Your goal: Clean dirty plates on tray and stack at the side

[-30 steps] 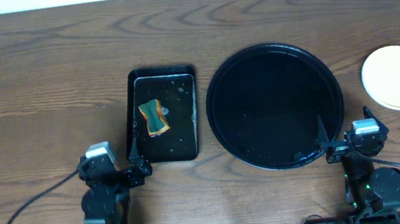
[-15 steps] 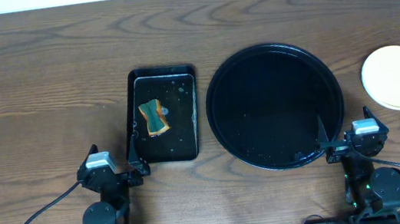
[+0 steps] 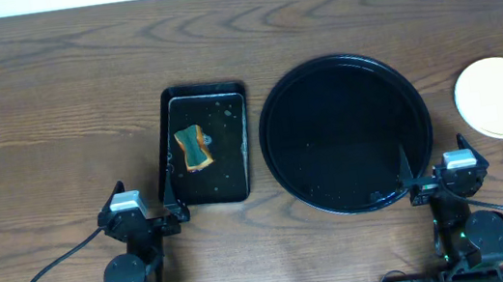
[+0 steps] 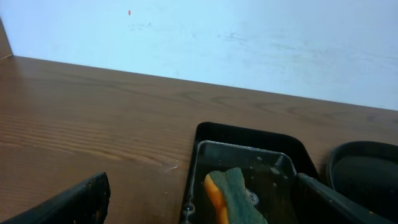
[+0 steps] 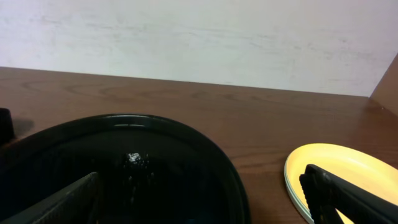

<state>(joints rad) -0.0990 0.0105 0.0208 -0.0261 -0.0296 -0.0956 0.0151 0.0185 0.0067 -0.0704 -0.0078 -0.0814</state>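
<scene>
The large round black tray (image 3: 336,60) sits right of centre and holds no plate, only a few water drops; it also fills the lower left of the right wrist view (image 5: 124,168). The plates (image 3: 501,96) lie stacked on the bare wood at the far right. The pale yellow one is on top and a mint-blue rim shows under it in the right wrist view (image 5: 336,168). My left gripper (image 3: 139,212) is open and empty at the near edge, as the left wrist view (image 4: 199,205) also shows. My right gripper (image 3: 439,175) is open and empty between tray and stack, and shows in its wrist view (image 5: 199,199).
A smaller rectangular black tray (image 3: 238,187) left of the round tray holds water and an orange-and-green sponge (image 3: 194,148). Both show in the left wrist view, the tray (image 4: 249,134) and the sponge (image 4: 233,196). A pale wall runs along the far table edge.
The left arm drew back a little toward the near table edge a second ago and has stayed still since. The right arm, trays, sponge and plates have not moved.
</scene>
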